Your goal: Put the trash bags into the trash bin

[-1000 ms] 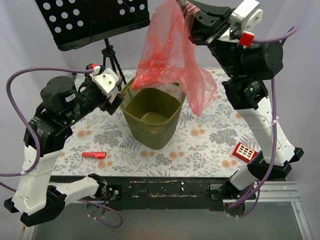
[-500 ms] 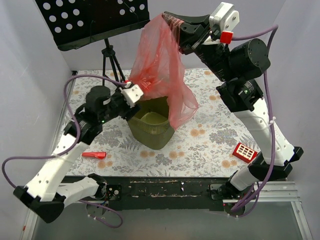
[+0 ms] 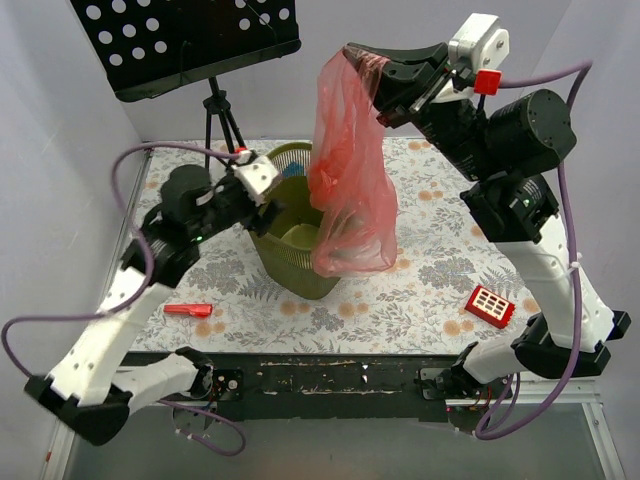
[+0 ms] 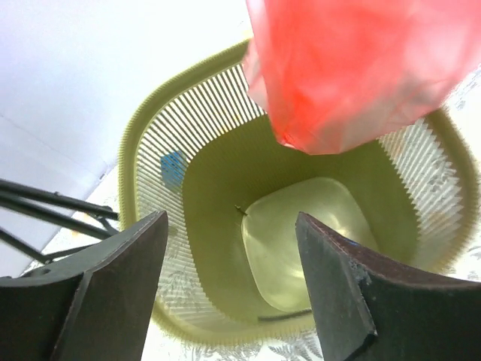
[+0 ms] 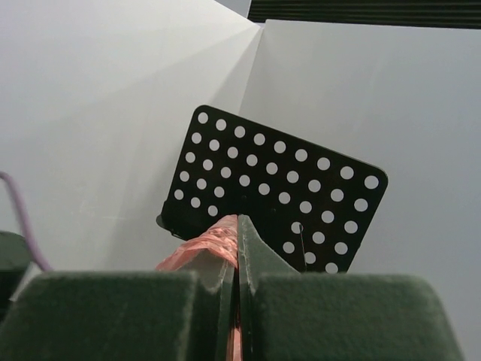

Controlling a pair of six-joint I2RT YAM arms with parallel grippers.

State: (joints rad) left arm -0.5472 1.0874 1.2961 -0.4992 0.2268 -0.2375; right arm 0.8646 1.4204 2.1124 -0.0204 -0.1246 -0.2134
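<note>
From above: the right arm is raised high, the right claw (image 3: 357, 58) clamped on the trash bag (image 3: 350, 190), which is hung above the trash bin (image 3: 290, 268) (on the table (image 3: 430, 280)). Left wrist: the left claw (image 4: 229, 222) is held wide over the bin. Right wrist: the bag is pinched.

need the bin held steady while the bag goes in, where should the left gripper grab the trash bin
Pinch the left rim of the trash bin from above, one finger inside, one outside. It stands upright with a thin open rim, the trash bag hangs over its right side, and the open left gripper hovers by the left wall.
</note>
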